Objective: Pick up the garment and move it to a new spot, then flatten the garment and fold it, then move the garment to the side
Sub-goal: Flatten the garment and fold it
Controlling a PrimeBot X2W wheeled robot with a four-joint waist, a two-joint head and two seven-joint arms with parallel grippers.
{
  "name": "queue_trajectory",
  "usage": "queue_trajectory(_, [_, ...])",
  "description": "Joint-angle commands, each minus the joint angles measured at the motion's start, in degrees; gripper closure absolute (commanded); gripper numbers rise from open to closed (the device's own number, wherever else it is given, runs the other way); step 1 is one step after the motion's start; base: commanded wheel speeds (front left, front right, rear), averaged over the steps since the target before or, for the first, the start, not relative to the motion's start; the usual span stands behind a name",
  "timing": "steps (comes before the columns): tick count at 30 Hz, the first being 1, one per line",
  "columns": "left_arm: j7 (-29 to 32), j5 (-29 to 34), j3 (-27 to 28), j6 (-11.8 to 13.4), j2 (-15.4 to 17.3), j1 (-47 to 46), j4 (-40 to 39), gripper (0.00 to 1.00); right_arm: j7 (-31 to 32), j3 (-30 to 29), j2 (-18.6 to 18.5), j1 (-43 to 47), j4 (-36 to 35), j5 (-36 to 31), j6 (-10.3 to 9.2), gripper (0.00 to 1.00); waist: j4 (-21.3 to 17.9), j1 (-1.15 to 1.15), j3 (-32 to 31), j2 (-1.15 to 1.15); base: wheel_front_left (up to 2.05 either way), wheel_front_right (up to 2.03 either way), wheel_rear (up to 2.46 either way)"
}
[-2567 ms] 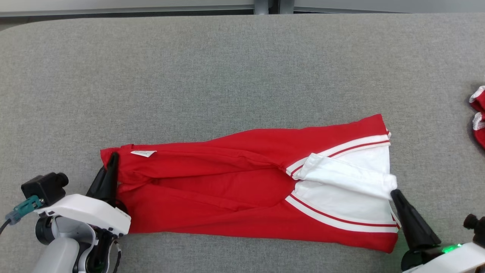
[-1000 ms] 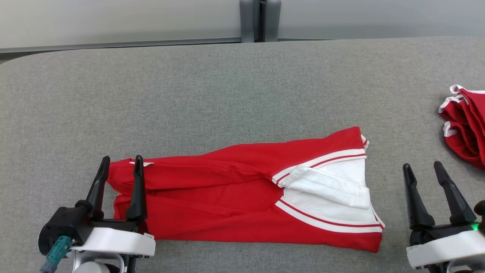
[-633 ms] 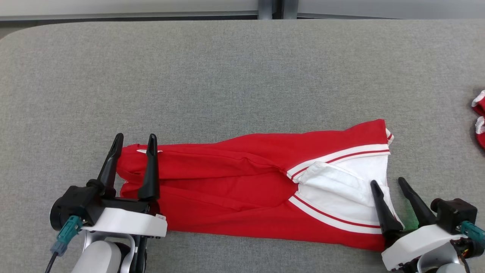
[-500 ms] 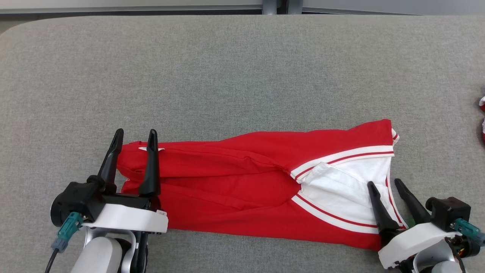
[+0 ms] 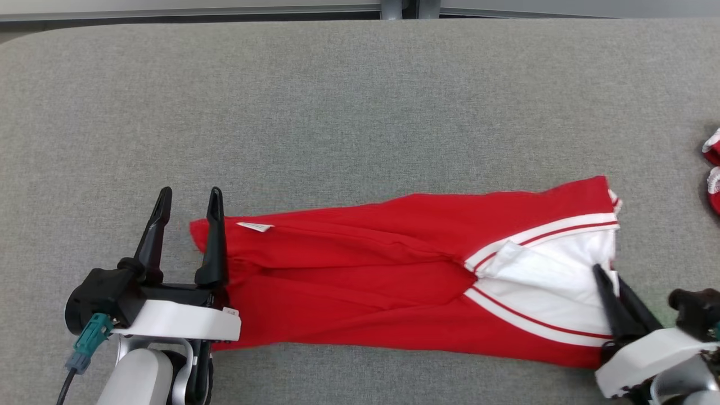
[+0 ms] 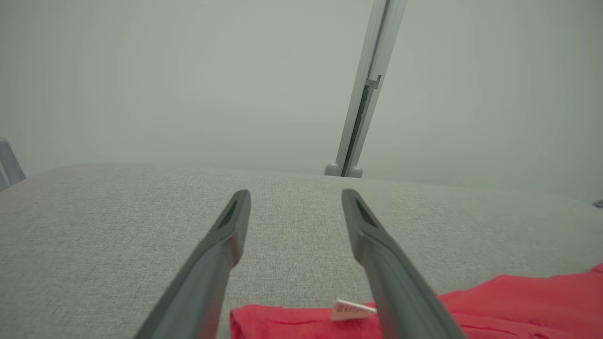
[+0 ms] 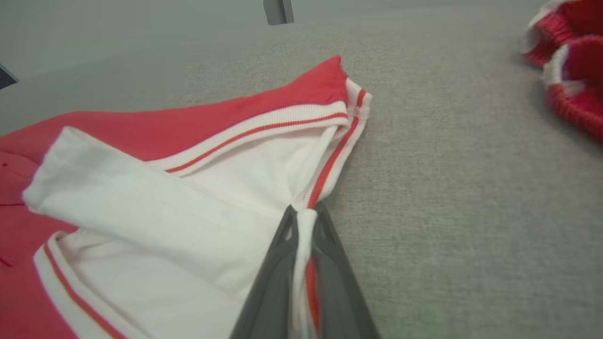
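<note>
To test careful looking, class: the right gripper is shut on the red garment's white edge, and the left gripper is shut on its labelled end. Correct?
No. The left gripper is open, gripping nothing, as the left wrist view shows. The right gripper is shut on the white edge of the garment.

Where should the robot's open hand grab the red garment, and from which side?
Probably the red garment's left end, at the edge by the white label, coming from the left with the left gripper kept low. That end lies flat on the grey table, its corner between the open fingers, while the right gripper pinches the striped trim opposite.
</note>
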Motion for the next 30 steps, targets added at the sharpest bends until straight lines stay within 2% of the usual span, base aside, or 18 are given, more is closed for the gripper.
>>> queue_trajectory(1, [-0.2, 0.4, 0.5, -0.3, -0.1, -0.2, 0.0, 0.00, 0.4, -1.8, -1.3, 0.8, -0.9, -0.6, -0.17, 1.00, -0.1, 0.00, 0.0, 0.00, 0.00, 0.00, 0.00])
queue_trajectory(7, [-0.2, 0.8, 1.5, -1.2, -1.0, -0.1, 0.4, 0.00, 0.8, -7.7, -5.1, 2.5, -3.1, -1.4, -0.16, 1.00, -0.2, 0.00, -0.1, 0.00, 0.00, 0.00, 0.00])
queue_trajectory(14, [-0.2, 1.6, 2.6, -2.2, -2.0, 0.2, 1.0, 0.00, 1.9, -5.7, -6.8, -0.1, -9.6, -2.4, -0.15, 1.00, -0.5, 0.00, -1.0, 0.00, 0.00, 0.00, 0.00])
queue_trajectory(18, [-0.2, 2.0, 2.7, -3.0, -2.4, 0.4, 1.8, 0.00, 4.9, -0.8, -6.4, -2.6, -15.8, -3.2, -0.12, 1.00, -0.4, 0.00, -2.4, 0.00, 0.00, 0.00, 0.00])
queue_trajectory(22, [-0.2, 2.3, 2.6, -3.7, -2.9, 0.7, 2.6, 0.00, 7.2, 7.0, -5.2, -6.4, -18.9, -2.7, -0.11, 1.00, 0.1, 0.00, -3.9, 0.00, 0.00, 0.00, 0.00])
queue_trajectory(26, [-0.2, 2.6, 2.4, -4.1, -3.2, 0.8, 3.2, 0.00, 7.6, 16.0, -2.7, -11.0, -17.3, -0.9, -0.11, 1.00, 1.0, 0.00, -4.7, 0.00, 0.00, 0.00, 0.00])
queue_trajectory(30, [-0.2, 2.7, 2.1, -4.6, -3.6, 0.7, 3.6, 0.00, 7.0, 26.1, 1.3, -14.8, -12.6, 1.7, -0.11, 1.00, 2.1, 0.00, -5.0, 0.00, 0.00, 0.00, 0.00])
